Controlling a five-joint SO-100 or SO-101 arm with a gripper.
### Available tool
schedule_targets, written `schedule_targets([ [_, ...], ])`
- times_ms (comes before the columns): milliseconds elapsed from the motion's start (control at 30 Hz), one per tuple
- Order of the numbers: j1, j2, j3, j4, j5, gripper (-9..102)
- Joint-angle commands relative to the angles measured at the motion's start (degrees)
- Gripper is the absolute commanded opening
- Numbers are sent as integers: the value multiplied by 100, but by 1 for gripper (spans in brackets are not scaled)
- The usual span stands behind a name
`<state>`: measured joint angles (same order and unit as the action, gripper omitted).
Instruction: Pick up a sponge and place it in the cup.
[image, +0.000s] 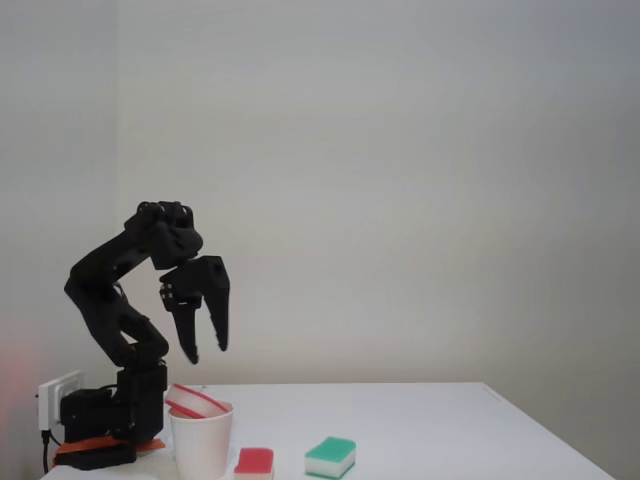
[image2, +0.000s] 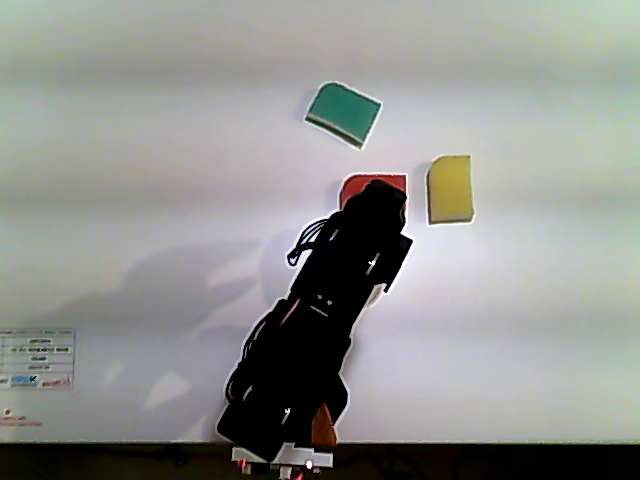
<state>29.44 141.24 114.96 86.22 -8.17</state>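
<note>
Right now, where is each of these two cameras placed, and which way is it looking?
Fixed view: low at table height, facing the pale wall; shows the whole black arm side-on, its open gripper above the white paper cup, which has a red-topped sponge at its rim.
Other view: overhead, looking straight down; the arm from above, beside the flat yellow sponge.
Shared: the arm, the green-topped sponge, the white table.
</note>
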Motion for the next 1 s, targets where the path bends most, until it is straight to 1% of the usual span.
schedule_targets([
  [0,-105,642,220,141,62,0],
  [167,-782,2303,1942,9,439,0],
  [333,-1362,4078,4078,-220,448,0],
  [433,-1661,4553,4931,-316,448,0],
  [600,-2268,4562,6144,-1143,413,0],
  [733,-2540,4570,6214,-624,334,0],
  [800,-2610,4570,6214,-589,615,0],
  [967,-2610,4570,6214,-589,615,0],
])
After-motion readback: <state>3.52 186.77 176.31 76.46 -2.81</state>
